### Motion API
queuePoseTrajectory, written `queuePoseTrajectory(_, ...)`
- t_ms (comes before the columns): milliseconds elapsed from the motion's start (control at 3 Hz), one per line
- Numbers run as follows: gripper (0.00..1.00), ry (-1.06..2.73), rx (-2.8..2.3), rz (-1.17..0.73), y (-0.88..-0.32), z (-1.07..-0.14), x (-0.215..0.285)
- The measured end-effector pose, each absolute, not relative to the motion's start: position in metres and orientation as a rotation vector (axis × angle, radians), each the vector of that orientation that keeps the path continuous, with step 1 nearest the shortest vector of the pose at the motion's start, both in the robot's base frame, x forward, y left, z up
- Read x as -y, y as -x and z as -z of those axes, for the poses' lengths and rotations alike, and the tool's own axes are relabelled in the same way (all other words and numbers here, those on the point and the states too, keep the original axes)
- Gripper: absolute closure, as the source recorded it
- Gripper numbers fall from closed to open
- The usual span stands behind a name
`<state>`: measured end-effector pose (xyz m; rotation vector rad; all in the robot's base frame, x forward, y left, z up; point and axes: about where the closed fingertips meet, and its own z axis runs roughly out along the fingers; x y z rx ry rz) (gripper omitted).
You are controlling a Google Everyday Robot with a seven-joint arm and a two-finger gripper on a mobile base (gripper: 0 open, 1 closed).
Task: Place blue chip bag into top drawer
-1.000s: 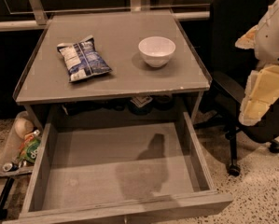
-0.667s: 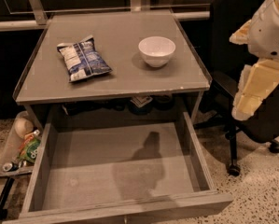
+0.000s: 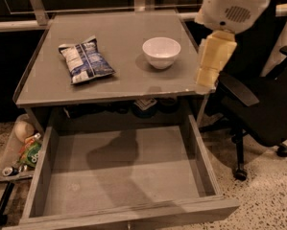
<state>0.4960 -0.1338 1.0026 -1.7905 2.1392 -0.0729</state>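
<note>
The blue chip bag (image 3: 85, 60) lies flat on the left part of the grey tabletop (image 3: 119, 30). It is dark blue with white panels. The top drawer (image 3: 133, 186) is pulled out below the tabletop, with a bare bottom and nothing in it. My gripper (image 3: 211, 63) is cream-coloured and hangs from the white arm (image 3: 232, 4) at the upper right. It sits over the table's right front corner, just right of the white bowl. It is well to the right of the bag and holds nothing that I can see.
A white bowl (image 3: 161, 51) stands on the tabletop to the right of the bag. A black office chair (image 3: 263, 109) stands to the right of the table. A low tray with clutter (image 3: 23, 152) sits on a black base at the left.
The arm and gripper have moved left, from beside the chair to over the table's right front corner. The bag, bowl and drawer have not moved.
</note>
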Motion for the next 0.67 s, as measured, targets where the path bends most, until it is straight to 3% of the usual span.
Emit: queuePoseTrajectory(667,0.0,1.773,-2.123,0.056,-0.5104,-1.0036,0.1139)
